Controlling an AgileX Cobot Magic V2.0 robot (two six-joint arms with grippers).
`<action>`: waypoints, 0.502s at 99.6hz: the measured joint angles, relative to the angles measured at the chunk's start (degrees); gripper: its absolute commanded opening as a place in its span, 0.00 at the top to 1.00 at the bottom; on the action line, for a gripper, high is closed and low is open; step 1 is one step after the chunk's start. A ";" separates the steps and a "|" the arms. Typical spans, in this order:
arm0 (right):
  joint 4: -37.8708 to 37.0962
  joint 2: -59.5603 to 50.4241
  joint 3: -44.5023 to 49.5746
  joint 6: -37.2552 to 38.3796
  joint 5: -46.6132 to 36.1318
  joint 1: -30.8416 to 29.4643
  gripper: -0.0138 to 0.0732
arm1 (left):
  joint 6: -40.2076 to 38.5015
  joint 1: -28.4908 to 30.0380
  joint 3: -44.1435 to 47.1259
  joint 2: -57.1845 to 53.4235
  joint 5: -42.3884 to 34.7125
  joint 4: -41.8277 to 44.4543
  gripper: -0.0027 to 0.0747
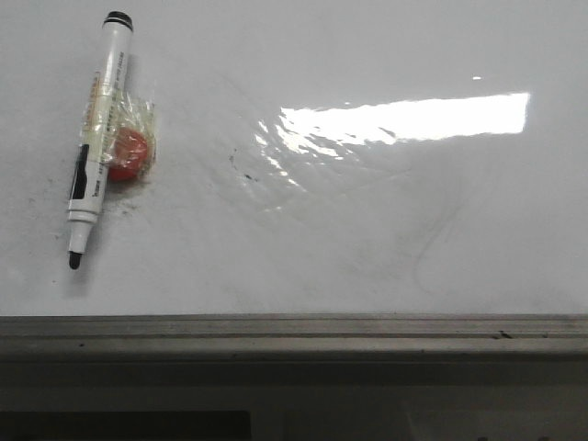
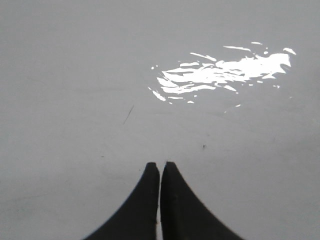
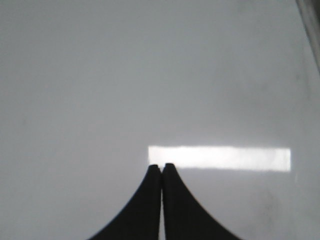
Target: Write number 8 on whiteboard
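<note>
The whiteboard (image 1: 386, 239) fills the front view, glossy white with faint grey smudges and a bright light reflection; its grey metal rim (image 1: 294, 326) runs along the near edge. No number 8 shows on it. A white marker with black tip and black end cap (image 1: 96, 138) lies uncapped at the far left, beside a red object in clear wrap (image 1: 129, 152). Neither gripper shows in the front view. My left gripper (image 2: 160, 165) is shut and empty over bare board. My right gripper (image 3: 161, 166) is shut and empty over bare board (image 3: 100, 90).
A short dark stroke (image 2: 128, 114) and small specks mark the board in the left wrist view. A dark rim edge (image 3: 311, 20) shows at one corner of the right wrist view. A dark ledge (image 1: 294, 395) lies below the rim in front.
</note>
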 measured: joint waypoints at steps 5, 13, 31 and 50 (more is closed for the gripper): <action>0.00 0.00 0.00 0.00 -3.11 0.00 0.91 | 0.00 0.00 0.00 0.00 -0.81 0.00 0.99; 0.00 0.00 0.00 0.10 -7.33 0.00 0.91 | 0.00 0.00 0.00 0.00 -1.49 0.00 0.99; 0.00 0.00 0.00 4.34 -9.25 0.00 0.91 | 0.00 0.00 0.00 0.00 -1.49 0.00 0.99; 0.00 0.00 0.00 5.87 2.75 0.00 0.91 | 0.00 0.00 0.00 0.00 -1.49 -0.40 0.99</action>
